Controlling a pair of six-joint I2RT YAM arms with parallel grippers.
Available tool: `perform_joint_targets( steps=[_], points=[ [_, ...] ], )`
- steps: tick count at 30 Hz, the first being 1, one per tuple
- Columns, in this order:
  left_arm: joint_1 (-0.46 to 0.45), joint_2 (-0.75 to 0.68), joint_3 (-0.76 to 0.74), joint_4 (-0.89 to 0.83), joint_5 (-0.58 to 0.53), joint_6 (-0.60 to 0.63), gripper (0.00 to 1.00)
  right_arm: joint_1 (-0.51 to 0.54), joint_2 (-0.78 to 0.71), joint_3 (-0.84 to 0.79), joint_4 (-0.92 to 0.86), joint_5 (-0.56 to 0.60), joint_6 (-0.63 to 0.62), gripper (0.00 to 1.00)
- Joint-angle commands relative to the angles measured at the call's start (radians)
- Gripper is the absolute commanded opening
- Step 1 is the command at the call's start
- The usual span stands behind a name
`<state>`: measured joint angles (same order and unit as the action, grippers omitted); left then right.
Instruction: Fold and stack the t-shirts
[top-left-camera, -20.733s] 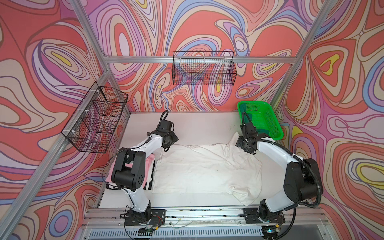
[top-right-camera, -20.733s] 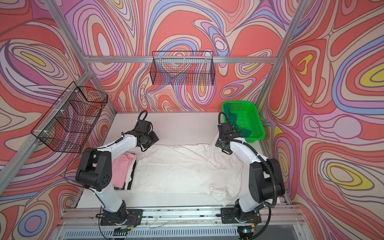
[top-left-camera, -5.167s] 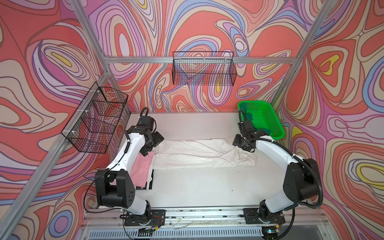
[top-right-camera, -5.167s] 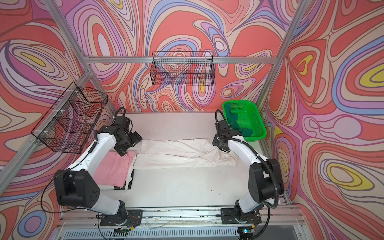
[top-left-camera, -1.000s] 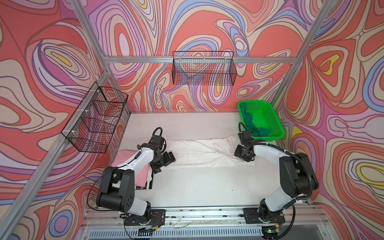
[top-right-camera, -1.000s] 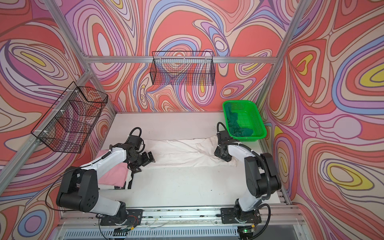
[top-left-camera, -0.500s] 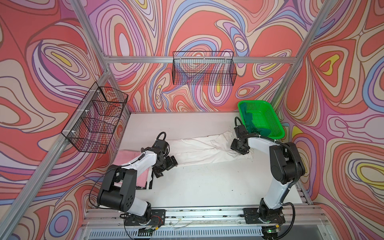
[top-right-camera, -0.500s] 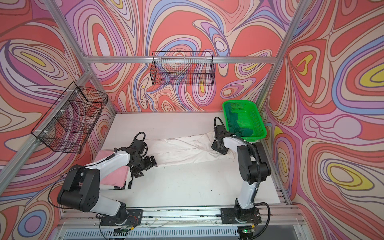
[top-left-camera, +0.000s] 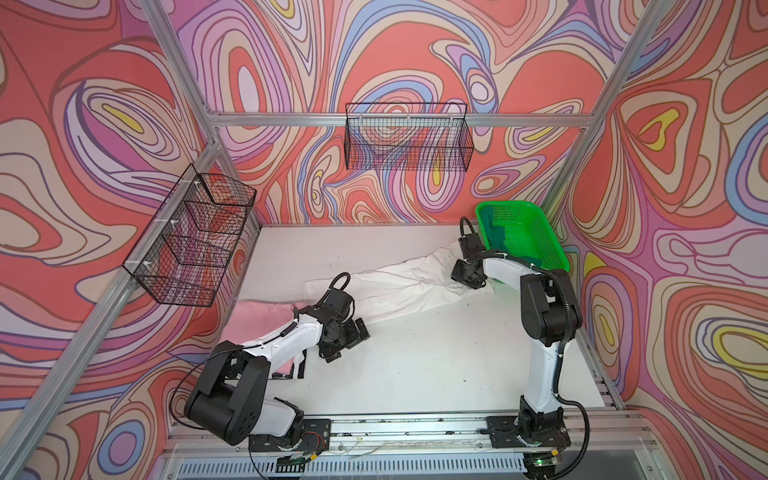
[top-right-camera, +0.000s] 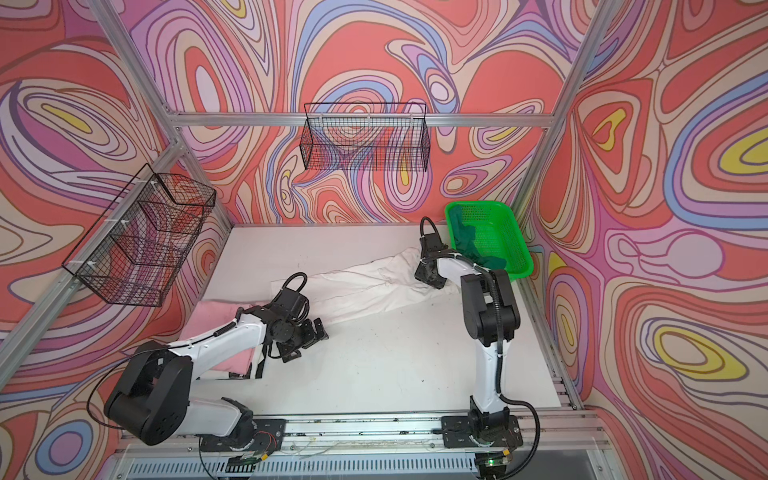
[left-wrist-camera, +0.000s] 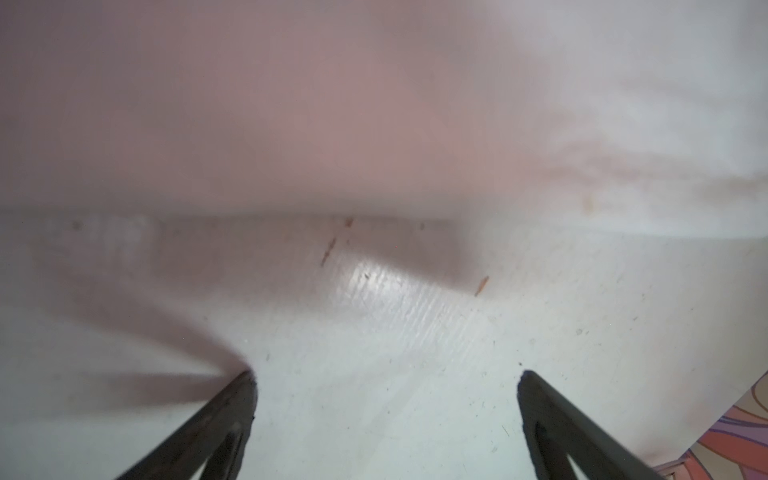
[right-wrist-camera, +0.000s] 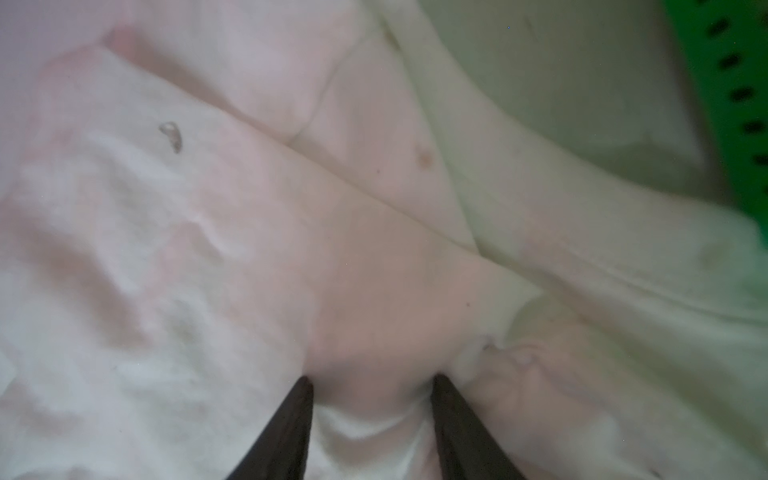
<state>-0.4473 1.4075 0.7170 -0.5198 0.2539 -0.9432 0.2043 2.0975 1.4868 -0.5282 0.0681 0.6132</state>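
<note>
Rails (top-left-camera: 415, 428) run along the bottom edge of both top views and carry the two arm bases. Above them lies the white bench (top-left-camera: 415, 365), flecked with small dark specks.

At lower left of the bench, the left end effector (top-left-camera: 347, 343) sits low over bare surface with its fingers spread wide and nothing between them; the left wrist view (left-wrist-camera: 386, 374) shows only scuffed bench in the gap. Behind that arm, at the left edge of the bench, a light pink t-shirt (top-left-camera: 257, 320) lies flat, partly covered by the arm.

The white t-shirt (top-left-camera: 399, 286) is folded into a long narrow band running diagonally from just beside the left end effector up toward the right of the frame. At its upper right end, the right end effector (top-left-camera: 469, 280) presses down on it. In the right wrist view its fingers (right-wrist-camera: 291, 428) stand partly apart, pinching a raised bunch of the stained white cloth.

Just beyond, at the right rear corner, stands the green basket (top-left-camera: 528, 237), with a dark green t-shirt (top-left-camera: 496, 239) bunched inside.

Farthest back, black wire baskets (top-left-camera: 407, 141) hang on the patterned walls.
</note>
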Motion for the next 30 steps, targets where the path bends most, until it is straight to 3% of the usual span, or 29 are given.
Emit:
perform_joint_targets(
  steps=[1, 6, 10, 17, 30],
  points=[
    [-0.013, -0.042, 0.046, -0.141, -0.081, 0.004, 1.00, 0.010, 0.059, 0.016, -0.062, -0.016, -0.018, 0.49],
    [-0.013, 0.023, 0.293, -0.293, -0.354, 0.170, 1.00, 0.009, 0.049, 0.037, -0.079, 0.001, -0.023, 0.50],
    [-0.006, 0.150, 0.442, -0.322, -0.495, 0.225, 1.00, 0.010, 0.040, 0.019, -0.072, 0.010, -0.024, 0.50],
    [0.040, 0.301, 0.555, -0.302, -0.524, 0.226, 1.00, 0.010, 0.021, 0.002, -0.059, -0.002, -0.024, 0.50],
    [0.067, 0.410, 0.390, -0.176, -0.374, 0.143, 1.00, 0.010, 0.042, 0.009, -0.032, -0.028, -0.021, 0.50]
  ],
)
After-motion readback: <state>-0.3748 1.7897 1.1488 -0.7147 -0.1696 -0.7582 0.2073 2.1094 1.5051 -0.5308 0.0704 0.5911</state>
